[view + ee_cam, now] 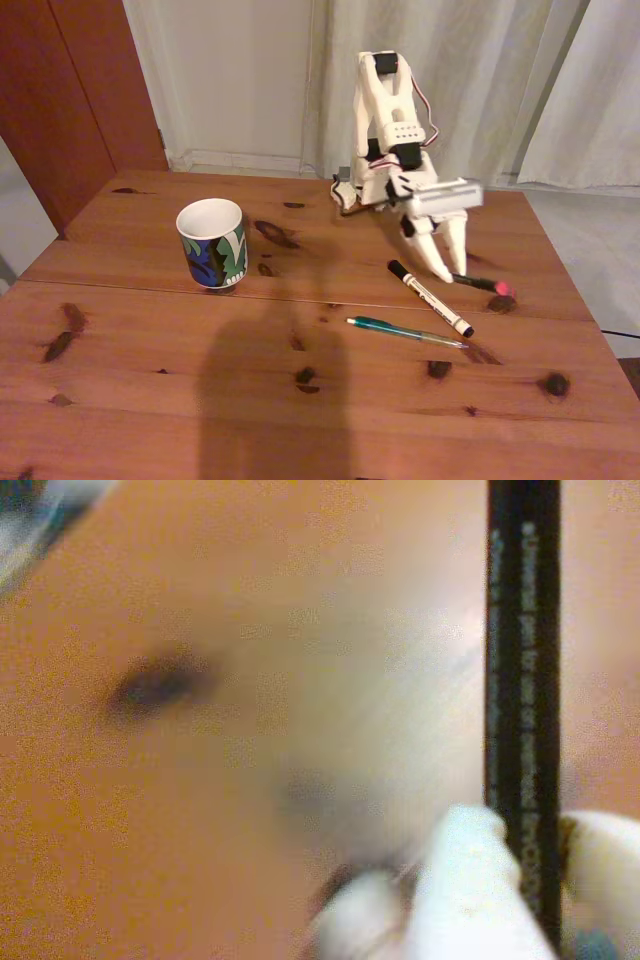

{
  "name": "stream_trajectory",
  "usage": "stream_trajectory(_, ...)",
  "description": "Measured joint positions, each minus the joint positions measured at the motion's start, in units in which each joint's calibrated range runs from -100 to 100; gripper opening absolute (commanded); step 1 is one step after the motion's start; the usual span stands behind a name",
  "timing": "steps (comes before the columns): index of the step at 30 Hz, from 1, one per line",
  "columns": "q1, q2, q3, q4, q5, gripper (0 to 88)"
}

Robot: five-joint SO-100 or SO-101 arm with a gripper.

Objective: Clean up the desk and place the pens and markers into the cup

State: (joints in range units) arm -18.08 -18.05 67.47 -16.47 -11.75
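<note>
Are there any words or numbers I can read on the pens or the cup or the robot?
Black pen: the wrist view shows a line of small pale print running along its barrel, partly readable: "Universal pen for use on".
White marker: any print is too small to tell.
Teal pen: no text can be made out.
Cup: blue, green and white leaf shapes, no words.
Gripper: plain white, no label seen.
So only some words on the black pen can be read.

Behind your workspace, pale grey curtains (470, 80) are hanging in long folds beside a white wall panel (235, 75). A reddish-brown wooden door (75, 90) is standing at the left, and warm indoor light is casting a soft shadow (275, 400) near you.
</note>
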Motion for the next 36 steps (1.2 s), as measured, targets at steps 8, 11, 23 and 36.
stream_trajectory(8, 10.8, 0.0, 0.0, -16.1, 0.0, 0.8)
stream_trajectory(11, 15.1, 0.0, 0.0, -19.2, 0.0, 0.8)
stream_trajectory(23, 32.3, -1.8, 0.0, -20.5, 0.0, 0.8)
stream_trajectory(36, 45.0, -2.6, 0.3, -28.0, 0.0, 0.8)
